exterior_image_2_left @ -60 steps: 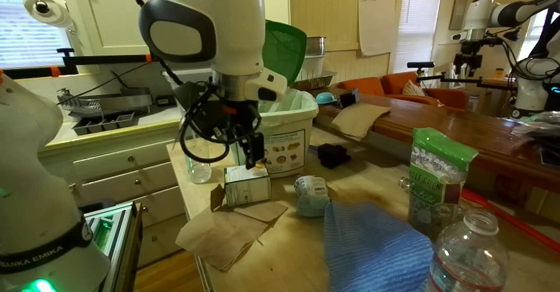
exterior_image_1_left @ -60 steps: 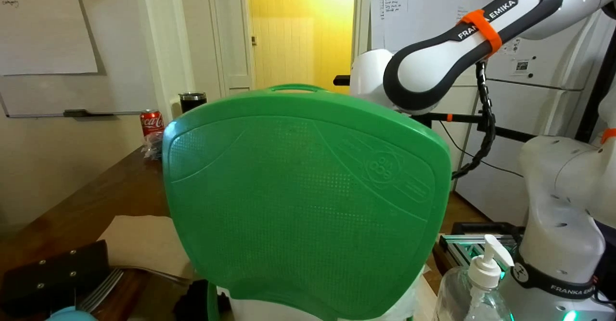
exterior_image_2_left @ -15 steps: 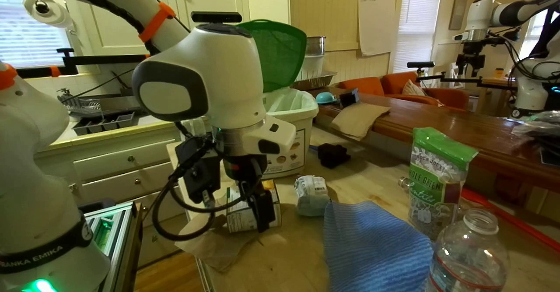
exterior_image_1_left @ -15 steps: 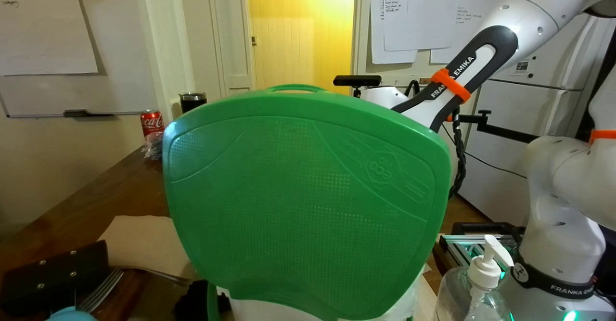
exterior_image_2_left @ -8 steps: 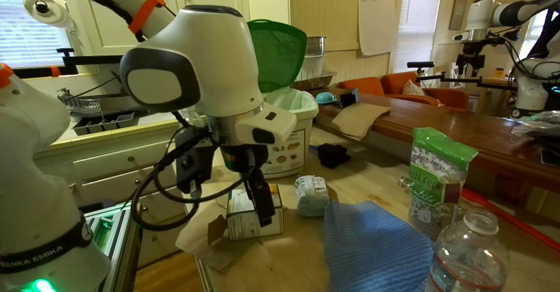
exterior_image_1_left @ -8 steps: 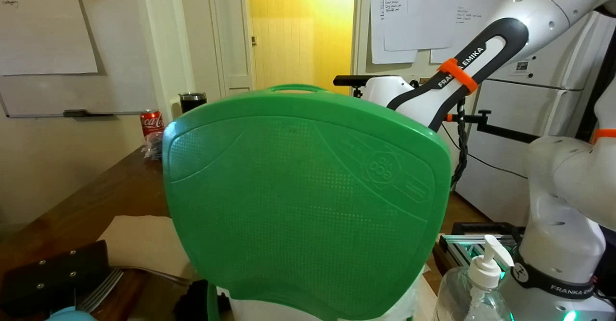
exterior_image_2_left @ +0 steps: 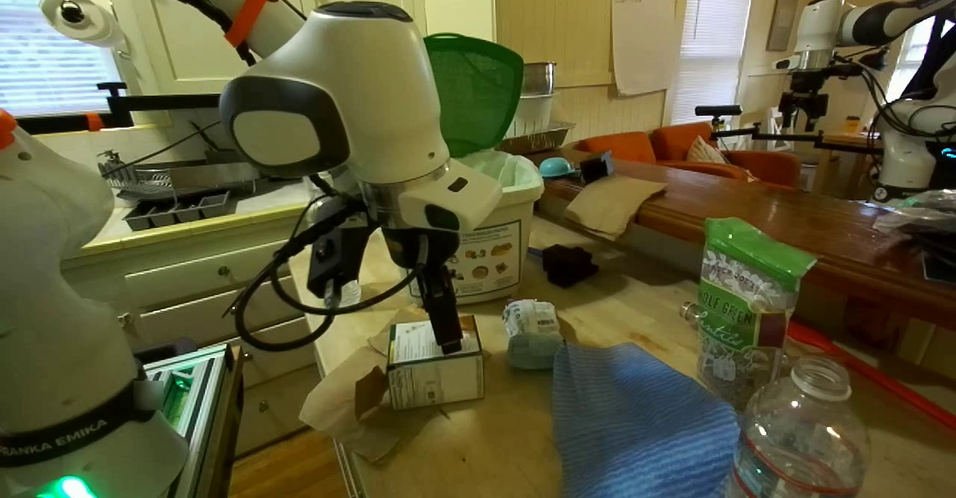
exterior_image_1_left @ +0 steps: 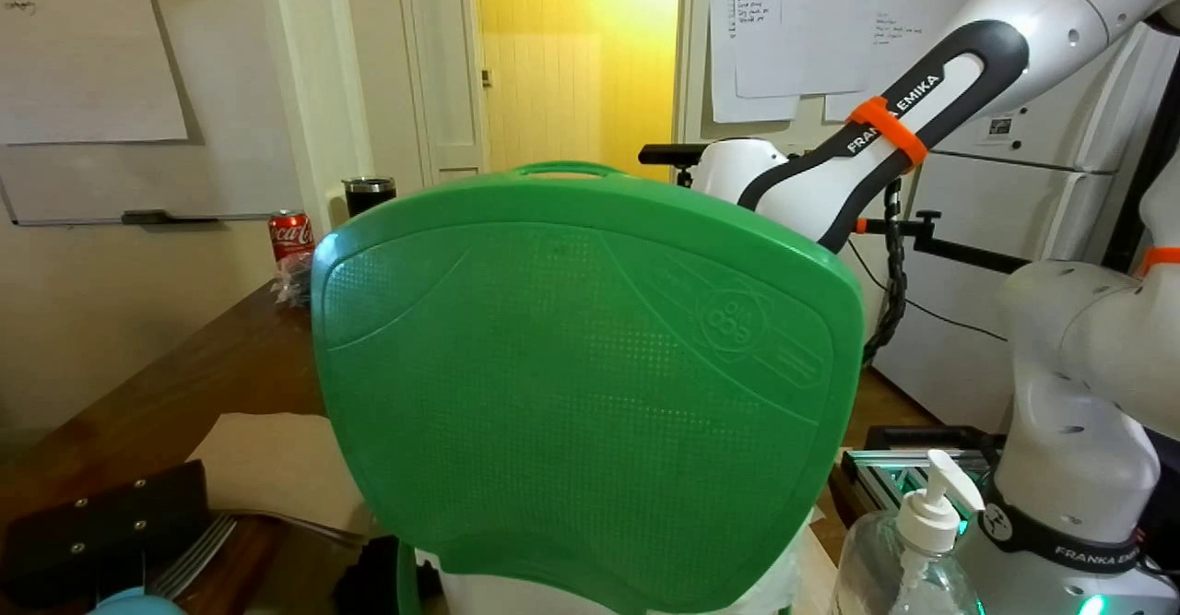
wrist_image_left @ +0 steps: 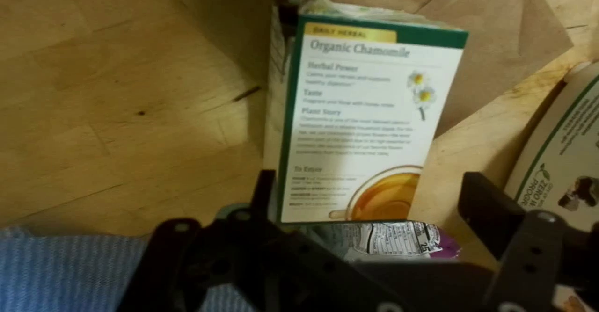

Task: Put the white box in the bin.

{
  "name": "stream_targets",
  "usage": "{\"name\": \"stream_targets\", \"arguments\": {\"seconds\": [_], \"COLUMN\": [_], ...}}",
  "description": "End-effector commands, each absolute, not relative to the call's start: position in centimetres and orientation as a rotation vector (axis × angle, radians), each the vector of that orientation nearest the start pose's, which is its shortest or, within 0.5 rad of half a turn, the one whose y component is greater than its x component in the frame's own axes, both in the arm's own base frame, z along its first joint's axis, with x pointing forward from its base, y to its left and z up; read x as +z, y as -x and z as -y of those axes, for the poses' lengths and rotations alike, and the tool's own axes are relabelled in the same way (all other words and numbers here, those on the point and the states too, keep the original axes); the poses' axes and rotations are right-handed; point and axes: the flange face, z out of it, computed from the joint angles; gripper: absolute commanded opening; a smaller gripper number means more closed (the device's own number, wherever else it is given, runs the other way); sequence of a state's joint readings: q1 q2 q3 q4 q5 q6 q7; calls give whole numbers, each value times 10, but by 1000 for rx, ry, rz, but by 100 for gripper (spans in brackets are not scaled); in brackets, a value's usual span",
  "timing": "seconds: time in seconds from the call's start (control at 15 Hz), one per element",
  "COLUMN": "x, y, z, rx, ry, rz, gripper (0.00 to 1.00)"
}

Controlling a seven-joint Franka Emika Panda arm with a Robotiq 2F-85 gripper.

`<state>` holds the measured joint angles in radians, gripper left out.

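Note:
The white box (exterior_image_2_left: 435,380), a chamomile tea carton, lies on the worktop with its printed face (wrist_image_left: 355,115) up. In the wrist view my gripper (wrist_image_left: 368,178) is open, its jaws spread wider than the box's near end. The left finger (wrist_image_left: 264,190) appears close along the box's left edge; a gap separates the right finger (wrist_image_left: 486,204) from it. An exterior view puts the gripper (exterior_image_2_left: 448,345) by the box; contact cannot be told. Behind stands the bin (exterior_image_2_left: 489,255), lined, its green lid (exterior_image_2_left: 478,95) raised. That lid (exterior_image_1_left: 581,394) hides the box in an exterior view.
Brown paper (exterior_image_2_left: 358,408) lies beside the box. A crinkled packet (exterior_image_2_left: 532,337), a blue cloth (exterior_image_2_left: 642,423), a lentil bag (exterior_image_2_left: 750,311) and a clear bottle (exterior_image_2_left: 803,431) occupy the worktop. The bin's wall (wrist_image_left: 561,148) is close on the right in the wrist view.
Compared with four seconds ago, the box sits farther from the bin. Since then the gripper has come down low by the box, staying open.

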<state>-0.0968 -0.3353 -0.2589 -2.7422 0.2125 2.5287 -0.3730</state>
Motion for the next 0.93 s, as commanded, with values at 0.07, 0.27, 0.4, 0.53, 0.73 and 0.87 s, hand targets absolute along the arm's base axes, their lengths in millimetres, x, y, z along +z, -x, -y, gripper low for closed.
{"name": "stream_targets", "arguments": {"seconds": [0.07,0.27,0.4,0.53,0.73,0.87], "x": [317,312,308,311,315,317], "y": [-374,-374,-374,-374,-373,-372], "z": [120,114,111,110,108,106], "rx": [-194,-141,-110,-97,-77,-65], "ry": [2973,3005,3042,3077,3113,3130], "rz": [-231,-171,-103,-47,14,41], "gripper": [100,100,100,100,100,100]}}
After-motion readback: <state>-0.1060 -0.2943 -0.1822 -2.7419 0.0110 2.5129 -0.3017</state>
